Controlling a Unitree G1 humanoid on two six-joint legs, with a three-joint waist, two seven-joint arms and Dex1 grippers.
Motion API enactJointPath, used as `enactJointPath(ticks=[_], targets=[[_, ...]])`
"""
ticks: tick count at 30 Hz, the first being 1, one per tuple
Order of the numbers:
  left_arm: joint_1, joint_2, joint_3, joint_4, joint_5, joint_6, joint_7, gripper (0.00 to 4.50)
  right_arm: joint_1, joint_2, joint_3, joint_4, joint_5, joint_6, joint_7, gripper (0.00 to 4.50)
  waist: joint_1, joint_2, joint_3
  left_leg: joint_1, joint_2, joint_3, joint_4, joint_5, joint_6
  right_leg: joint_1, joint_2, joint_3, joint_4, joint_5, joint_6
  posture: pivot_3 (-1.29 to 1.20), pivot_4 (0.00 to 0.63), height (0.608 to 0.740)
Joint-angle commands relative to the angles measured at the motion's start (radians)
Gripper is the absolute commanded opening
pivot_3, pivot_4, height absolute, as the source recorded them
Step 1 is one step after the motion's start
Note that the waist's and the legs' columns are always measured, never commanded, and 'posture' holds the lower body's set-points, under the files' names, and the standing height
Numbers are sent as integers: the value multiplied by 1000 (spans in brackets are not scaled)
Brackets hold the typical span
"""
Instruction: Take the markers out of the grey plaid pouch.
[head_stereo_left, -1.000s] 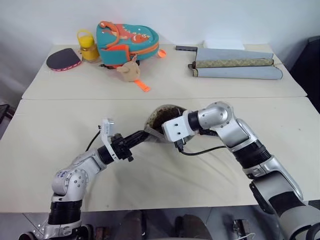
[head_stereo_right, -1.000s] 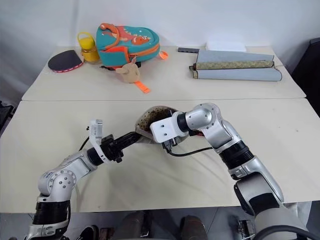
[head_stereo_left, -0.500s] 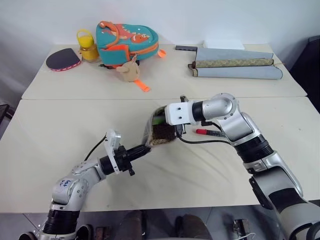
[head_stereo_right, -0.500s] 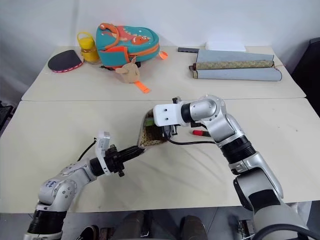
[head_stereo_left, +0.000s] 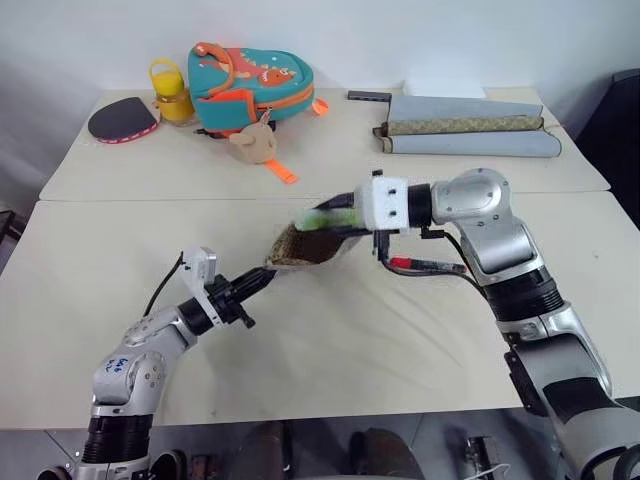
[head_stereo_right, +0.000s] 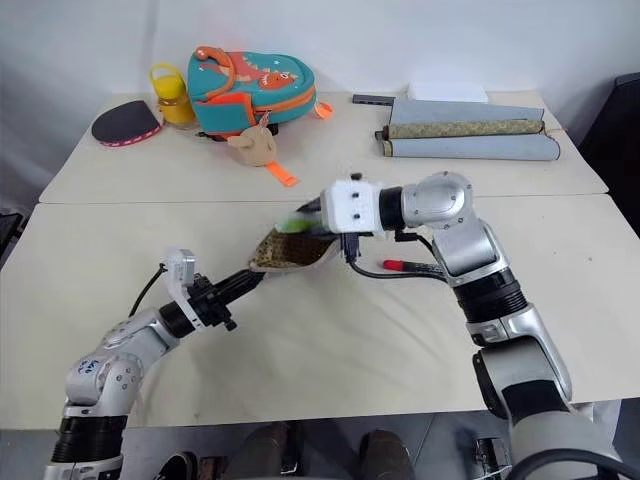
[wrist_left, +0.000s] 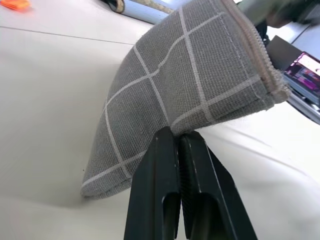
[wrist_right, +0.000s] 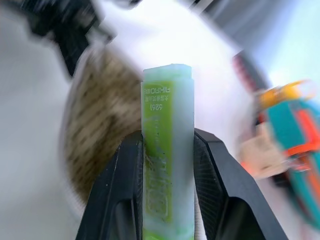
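While the left gripper is pinching the bottom corner of the grey plaid pouch with its fingers shut tight on the fabric, the right gripper is clamping the green marker between its two pads, just above the pouch's open mouth. So the pouch is hanging stretched between the two arms, tipped up off the table, mouth toward the right gripper.

To my eye the step in hand is drawing the green marker clear of the pouch. I'd say the trick is pulling it straight out along the pouch's length so the tip isn't catching on the zipper edge, and keeping the left pinch firm so the fabric isn't getting dragged along. Looks like the marker is mostly out, but I can't tell if its far end is fully clear of the opening.

The red marker is lying on the table just beside the pouch, on the right arm's side, so that one's already out. As for what's in the pouch, I'm seeing a dotted brownish lining and nothing else in there, though the deep end is hidden.

Well beyond the pouch, at the far side of the table, a teal backpack is sitting zipped up, contents unknown.
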Motion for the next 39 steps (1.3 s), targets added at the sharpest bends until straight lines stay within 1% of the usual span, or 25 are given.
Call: enactJointPath(ticks=[1,4,6,8,11,13,15,17,19,24,25,28,29,30,32,33,34,36,39], targets=[[-22,-16,1,-16,7,-23,10,0,-33,38,-44,-79,89,43,-25,1020,0,0,0,0,0,0,0,0,0,0,0,0,0,0,0,0,150,740],[-27,-15,-18,-24,36,-34,18,0,-24,30,-36,-91,88,61,-23,1020,1,0,0,0,-1,0,0,0,0,0,0,0,1,0,0,0,150,740],[-30,14,12,-13,76,-74,31,0,-15,-14,-49,-94,89,71,-1,1019,5,0,0,0,-1,0,0,0,0,0,0,0,1,0,0,0,150,740],[-21,65,46,-4,136,-142,31,0,-1,-81,-67,-106,101,107,38,1019,7,0,0,0,-1,0,0,0,0,0,0,0,1,0,0,0,150,740],[7,137,77,-13,189,-216,0,0,51,-203,-61,-148,109,172,114,1019,10,0,0,0,-1,0,0,-1,1,0,0,0,-1,0,0,0,150,740],[22,162,87,-21,209,-245,-7,0,101,-272,-45,-194,116,243,152,1019,13,0,0,0,-1,1,-1,-2,1,0,-1,0,-2,0,0,0,150,740],[41,186,69,-24,261,-297,-20,0,174,-341,-16,-257,107,304,191,1019,18,0,0,0,0,1,-2,-3,1,0,-2,0,-3,0,0,0,150,740],[53,193,50,-21,297,-327,-22,0,238,-379,1,-314,112,358,212,1019,23,0,0,0,0,1,-2,-4,1,0,-2,0,-4,0,0,0,150,740],[61,173,20,-9,314,-342,-23,0,295,-391,27,-338,87,381,202,1019,23,0,0,0,0,2,-2,-4,1,0,-2,0,-4,0,0,0,150,740],[66,133,-46,3,363,-361,-11,0,344,-384,81,-231,-48,289,129,1019,25,0,0,0,0,3,-1,-4,1,0,-2,0,-7,0,0,0,150,740],[65,126,-45,5,350,-349,-13,0,347,-376,79,-221,-42,308,125,1019,25,0,0,0,0,3,-1,-4,1,0,-2,1,-7,0,0,0,150,740],[64,123,-39,8,351,-351,-14,707,350,-354,65,-212,-5,373,126,1019,25,0,0,0,0,3,0,-4,1,0,-2,1,-7,0,0,0,150,740],[62,123,-31,10,349,-351,-10,1057,349,-348,62,-208,-1,379,122,1749,25,0,0,0,0,2,0,-4,1,0,-2,0,-6,0,0,0,150,740],[62,123,-22,7,337,-346,-13,1336,348,-343,60,-206,1,387,121,1965,25,0,0,0,0,2,0,-4,1,0,-2,0,-6,0,0,0,150,740],[71,122,-2,-13,303,-329,-23,1995,350,-335,48,-210,11,405,112,2673,25,0,0,0,0,2,0,-4,1,0,-2,0,-6,0,0,0,150,740],[78,122,8,-25,288,-318,-24,2285,350,-331,40,-216,20,418,108,2957,25,0,0,0,0,2,0,-4,1,0,-2,0,-6,0,0,0,150,740],[92,122,18,-44,274,-311,-27,2635,351,-325,29,-225,36,424,104,3359,25,0,0,0,0,2,0,-4,1,0,-2,0,-6,0,0,0,150,740],[141,128,40,-104,222,-285,-52,3228,360,-301,-5,-249,95,423,102,4016,23,0,0,0,0,2,0,-4,1,0,-2,0,-6,0,0,0,150,740],[225,116,105,-208,116,-247,-58,3228,397,-202,-119,-292,241,431,45,4016,21,0,0,0,2,2,-1,-4,0,0,-1,0,-5,0,0,0,150,740]])
